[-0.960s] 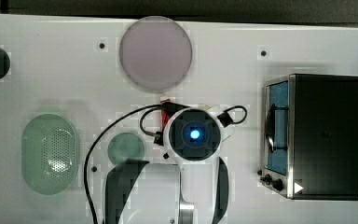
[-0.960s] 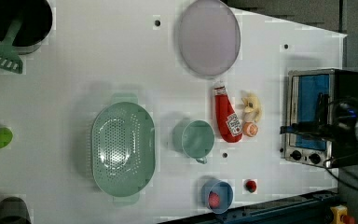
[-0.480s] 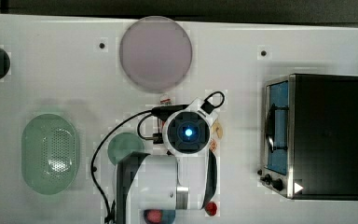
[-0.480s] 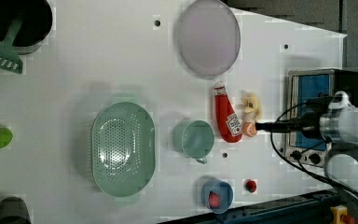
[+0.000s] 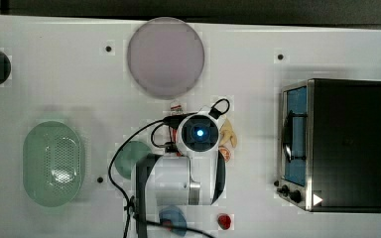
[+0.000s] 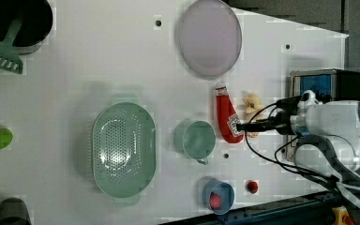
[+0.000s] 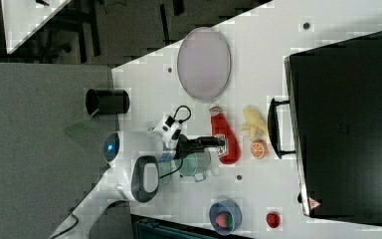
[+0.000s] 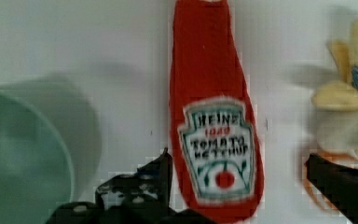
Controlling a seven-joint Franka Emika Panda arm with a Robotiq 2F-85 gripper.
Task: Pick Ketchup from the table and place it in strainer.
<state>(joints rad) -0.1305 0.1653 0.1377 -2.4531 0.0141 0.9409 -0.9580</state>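
Observation:
The ketchup (image 6: 227,119) is a small red bottle with a white cap, lying flat on the white table between the green cup and the banana. It also shows in the right view (image 7: 225,135). My gripper (image 6: 251,125) hovers over its lower, labelled end with its jaws open. In the wrist view the ketchup (image 8: 214,116) lies lengthwise between the two black fingers (image 8: 151,184), which stand apart from it on either side. The strainer (image 6: 123,150), a pale mint-green oval basket with a holed base, sits empty toward the left view's left, and at the top view's left (image 5: 53,163).
A round green cup (image 6: 198,139) stands between the ketchup and the strainer. A greyish-lilac plate (image 6: 209,37) lies beyond the bottle's cap. A banana (image 7: 252,124) and an orange slice (image 7: 259,148) lie beside a black toaster oven (image 5: 337,144). A blue bowl (image 6: 218,197) sits near the table edge.
The arm has come down above the ketchup. The jaws have stayed open, and the ketchup has not moved.

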